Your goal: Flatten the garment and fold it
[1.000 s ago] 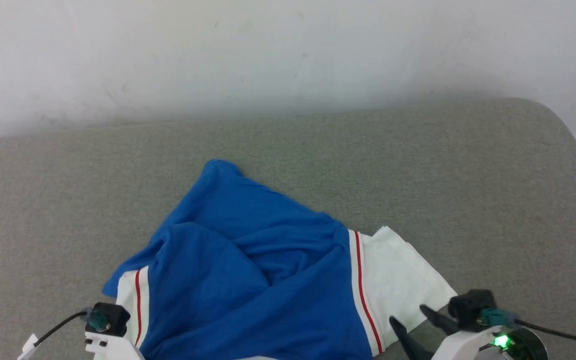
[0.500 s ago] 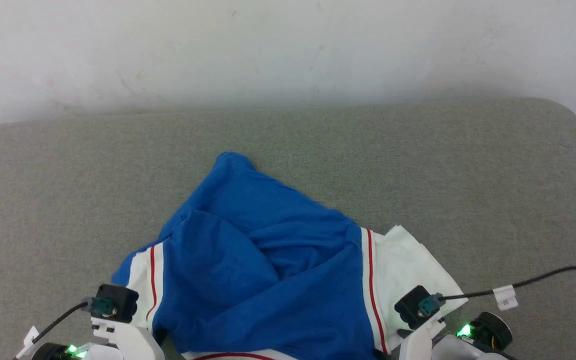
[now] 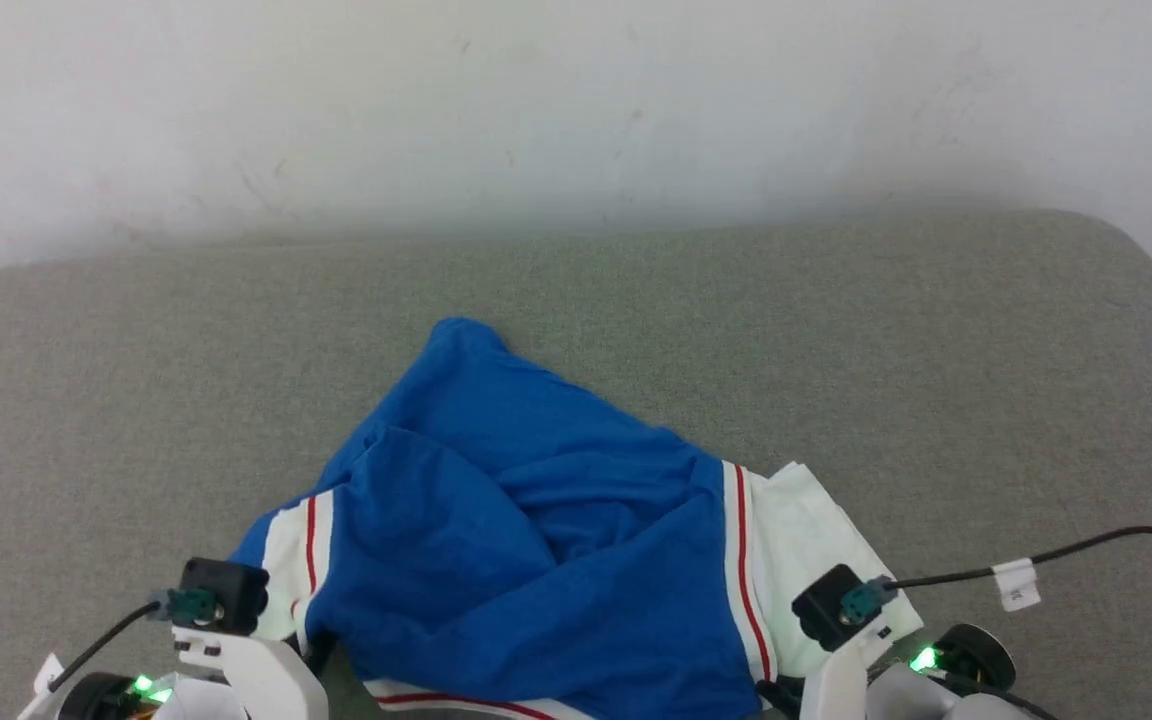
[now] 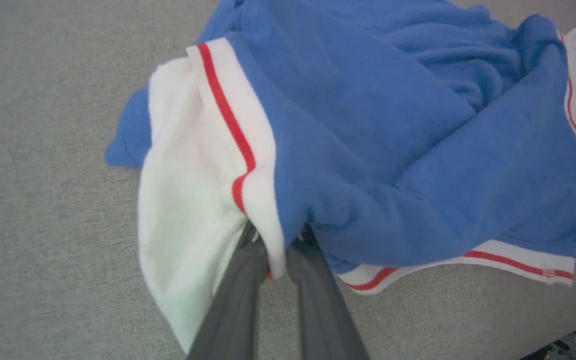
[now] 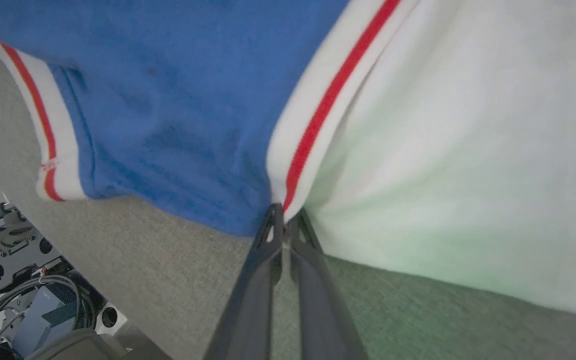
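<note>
My left gripper (image 4: 277,250) and right gripper (image 5: 283,220) each pinch the blue jersey (image 3: 536,530) at striped sleeve seams, low in frame; these shallow bites may slip under stretching.

The grey-green, cloth-covered desk (image 3: 936,350) has rounded far corners; a rumpled blue-and-white shirt (image 3: 536,530) lies on its near part.
</note>
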### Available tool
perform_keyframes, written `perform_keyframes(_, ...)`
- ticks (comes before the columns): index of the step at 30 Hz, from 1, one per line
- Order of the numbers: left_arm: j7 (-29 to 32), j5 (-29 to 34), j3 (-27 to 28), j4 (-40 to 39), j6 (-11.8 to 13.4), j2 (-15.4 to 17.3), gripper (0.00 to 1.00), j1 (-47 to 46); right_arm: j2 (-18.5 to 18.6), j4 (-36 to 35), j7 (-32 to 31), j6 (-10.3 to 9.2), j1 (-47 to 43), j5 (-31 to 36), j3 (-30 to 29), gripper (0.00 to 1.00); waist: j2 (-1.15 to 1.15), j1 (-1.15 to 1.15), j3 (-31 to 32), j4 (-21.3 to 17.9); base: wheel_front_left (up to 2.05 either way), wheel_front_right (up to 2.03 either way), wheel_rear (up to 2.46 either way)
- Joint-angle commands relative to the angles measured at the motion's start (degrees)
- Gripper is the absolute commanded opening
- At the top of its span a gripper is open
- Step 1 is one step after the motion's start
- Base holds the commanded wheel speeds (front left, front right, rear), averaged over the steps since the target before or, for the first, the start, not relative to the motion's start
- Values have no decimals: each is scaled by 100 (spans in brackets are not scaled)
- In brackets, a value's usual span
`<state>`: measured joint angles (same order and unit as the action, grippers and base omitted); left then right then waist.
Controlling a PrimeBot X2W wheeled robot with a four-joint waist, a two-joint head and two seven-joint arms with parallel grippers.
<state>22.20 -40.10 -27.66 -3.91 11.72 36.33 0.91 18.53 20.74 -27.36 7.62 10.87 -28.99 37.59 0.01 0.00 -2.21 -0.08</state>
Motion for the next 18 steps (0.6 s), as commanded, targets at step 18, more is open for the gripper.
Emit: perform_keyframes(18, -428, 698, 771, -1316, 79, 655, 0, -1573, 264, -2982, 774, -13, 730, 750, -2415, 0, -1, 0, 547, -159, 0, 0, 0)
